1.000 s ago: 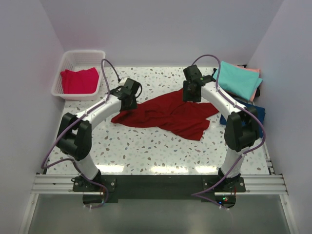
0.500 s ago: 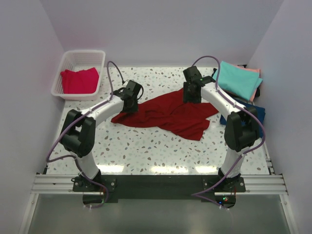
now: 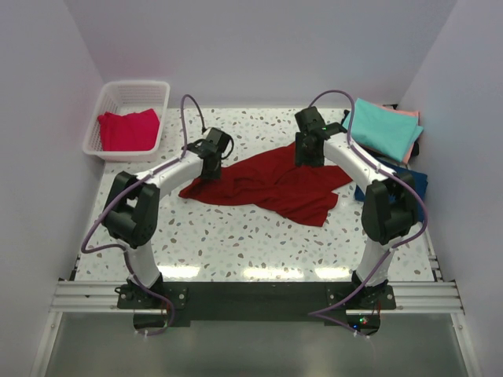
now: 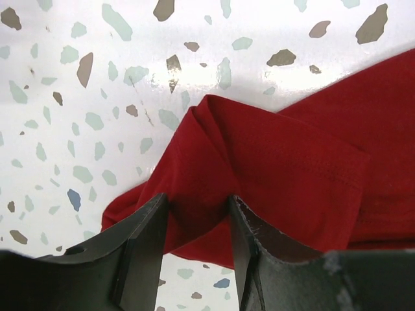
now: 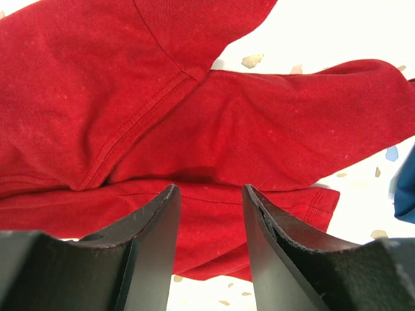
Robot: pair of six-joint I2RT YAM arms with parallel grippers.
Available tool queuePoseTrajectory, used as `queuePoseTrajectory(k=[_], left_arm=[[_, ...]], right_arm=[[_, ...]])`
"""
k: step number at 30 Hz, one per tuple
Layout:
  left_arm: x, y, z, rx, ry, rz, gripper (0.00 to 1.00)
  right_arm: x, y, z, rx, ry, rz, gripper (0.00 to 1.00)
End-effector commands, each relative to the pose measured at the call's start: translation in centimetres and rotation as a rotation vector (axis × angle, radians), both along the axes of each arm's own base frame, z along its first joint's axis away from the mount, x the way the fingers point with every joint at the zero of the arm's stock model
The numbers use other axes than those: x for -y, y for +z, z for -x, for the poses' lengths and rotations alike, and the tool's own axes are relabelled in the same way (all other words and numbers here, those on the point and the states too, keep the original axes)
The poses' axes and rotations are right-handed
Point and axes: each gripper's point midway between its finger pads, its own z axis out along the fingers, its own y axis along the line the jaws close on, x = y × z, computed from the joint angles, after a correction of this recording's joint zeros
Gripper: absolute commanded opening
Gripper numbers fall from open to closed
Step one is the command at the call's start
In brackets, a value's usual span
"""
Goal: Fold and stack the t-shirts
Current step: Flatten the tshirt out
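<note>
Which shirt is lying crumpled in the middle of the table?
The dark red t-shirt. The pinkish-red one sits in the basket; the teal one lies folded at the right edge.

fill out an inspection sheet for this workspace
surface: speckled white table, glare near front
job's things: red shirt crumpled mid-table; pink-red shirt in basket; teal shirt folded on salmon shirt, far right; navy shirt beside right arm
clutter: basket only, far-left corner
grippers: left gripper open, fingers astride red shirt's folded edge; right gripper open over its far side
cables: purple cables loop off both arms
surroundings: plain walls on three sides
</note>
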Motion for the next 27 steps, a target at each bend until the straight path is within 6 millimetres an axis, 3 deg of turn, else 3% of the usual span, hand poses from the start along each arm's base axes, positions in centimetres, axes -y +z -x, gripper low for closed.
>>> queuePoseTrajectory(k=[1, 7, 15, 27], left_arm=[[0.6, 1.7, -1.5, 0.045, -0.045, -0.025, 0.47], [2.1, 4.1, -1.2, 0.075, -0.121, 0.035, 0.47], [1.4, 2.9, -0.2, 0.017, -0.151, -0.087, 0.47], [0.5, 1.2, -1.3, 0.000, -0.127, -0.179, 0.47]], right_arm=[[-0.4, 0.8, -0.6, 0.019, 0.008, -0.005, 0.47], [-0.5, 0.7, -0.6, 0.014, 0.009, -0.005, 0.47], [-0.6, 0.6, -0.7, 0.012, 0.009, -0.008, 0.47], [-0.3, 0.8, -0.5, 0.013, 0.000, -0.004, 0.47]])
